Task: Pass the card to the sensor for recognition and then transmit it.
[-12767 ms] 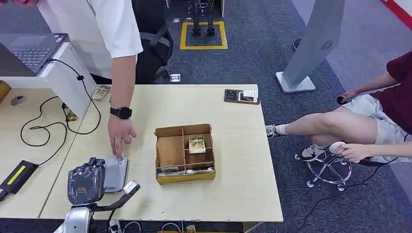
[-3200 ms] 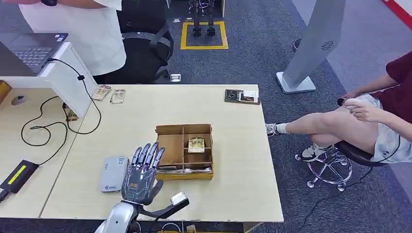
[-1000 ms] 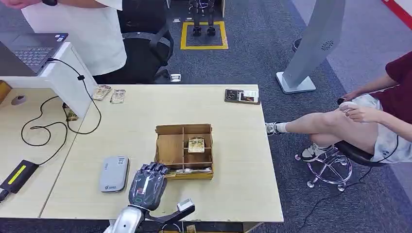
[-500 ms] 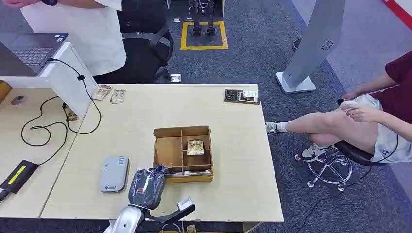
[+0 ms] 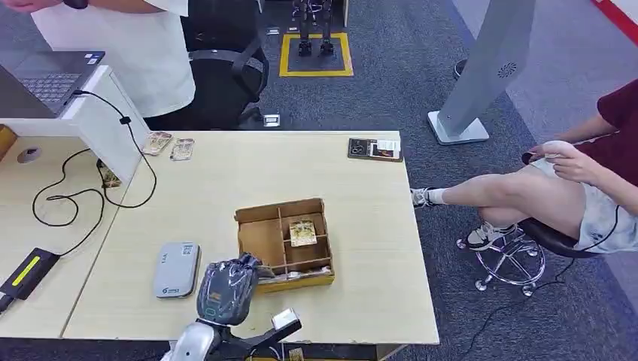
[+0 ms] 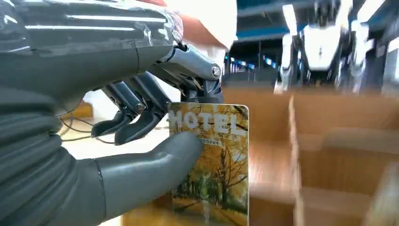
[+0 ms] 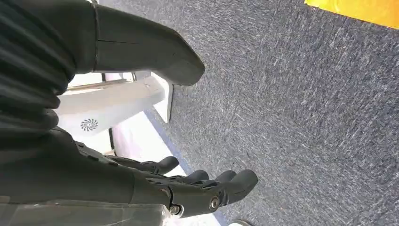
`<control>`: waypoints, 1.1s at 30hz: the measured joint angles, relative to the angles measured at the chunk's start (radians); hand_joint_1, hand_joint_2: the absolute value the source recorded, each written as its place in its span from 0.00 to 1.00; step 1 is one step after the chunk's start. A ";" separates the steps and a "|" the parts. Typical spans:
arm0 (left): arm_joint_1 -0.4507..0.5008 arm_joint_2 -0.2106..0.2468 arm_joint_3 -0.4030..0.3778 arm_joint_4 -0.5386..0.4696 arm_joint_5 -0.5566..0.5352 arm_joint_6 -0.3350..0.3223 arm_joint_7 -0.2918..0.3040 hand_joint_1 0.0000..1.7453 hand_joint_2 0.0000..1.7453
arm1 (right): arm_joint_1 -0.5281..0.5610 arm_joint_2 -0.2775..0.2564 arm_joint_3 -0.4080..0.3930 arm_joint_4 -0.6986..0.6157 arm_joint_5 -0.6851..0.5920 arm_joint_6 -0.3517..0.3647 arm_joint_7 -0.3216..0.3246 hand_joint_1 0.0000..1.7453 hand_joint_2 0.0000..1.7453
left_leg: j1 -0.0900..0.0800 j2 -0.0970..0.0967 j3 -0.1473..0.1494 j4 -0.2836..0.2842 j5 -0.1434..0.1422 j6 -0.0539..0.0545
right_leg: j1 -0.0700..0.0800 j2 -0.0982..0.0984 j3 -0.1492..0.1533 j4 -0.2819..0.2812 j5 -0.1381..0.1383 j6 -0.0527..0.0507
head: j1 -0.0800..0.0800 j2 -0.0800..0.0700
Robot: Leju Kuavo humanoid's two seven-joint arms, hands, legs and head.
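My left hand sits at the front left corner of the wooden divided box on the table. In the left wrist view that hand pinches a hotel card with a yellow tree picture, thumb on its face and fingers behind it, the card standing upright beside the box compartments. The grey card sensor lies flat to the left of the hand. Another card lies in a middle compartment of the box. My right hand hangs over the carpet with its fingers apart, holding nothing.
A person in white stands behind the table's far left; another sits on a stool to the right. Two cards lie at the far left, a dark tray at the far right edge. Cables and a black device lie on the left desk.
The box has slid and turned a little anticlockwise as my left hand closed at its front corner. 12.8 s ago a person's hand was at the sensor; it has since withdrawn.
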 joint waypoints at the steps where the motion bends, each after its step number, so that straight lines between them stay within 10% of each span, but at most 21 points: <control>1: 0.002 -0.005 0.004 -0.011 0.022 0.025 -0.018 1.00 1.00 | 0.000 0.000 0.000 0.000 0.000 0.000 0.000 0.00 1.00 | 0.000 0.000 0.000 0.000 0.000 0.000 | 0.000 0.000 0.000 0.000 0.000 0.000 | 0.000 0.000; 15: 0.018 -0.053 0.082 -0.114 0.166 0.190 -0.153 1.00 1.00 | 0.000 0.001 0.000 -0.002 0.005 -0.006 0.004 0.00 1.00 | 0.000 0.000 0.000 0.000 0.000 0.000 | 0.000 0.000 0.000 0.000 0.000 0.000 | 0.000 0.000; 33: -0.116 -0.080 0.173 -0.104 0.427 0.152 -0.210 1.00 1.00 | -0.002 0.005 0.001 -0.015 0.072 -0.006 0.026 0.00 1.00 | 0.000 0.000 0.000 0.000 0.000 0.000 | 0.000 0.000 0.000 0.000 0.000 0.000 | 0.000 0.000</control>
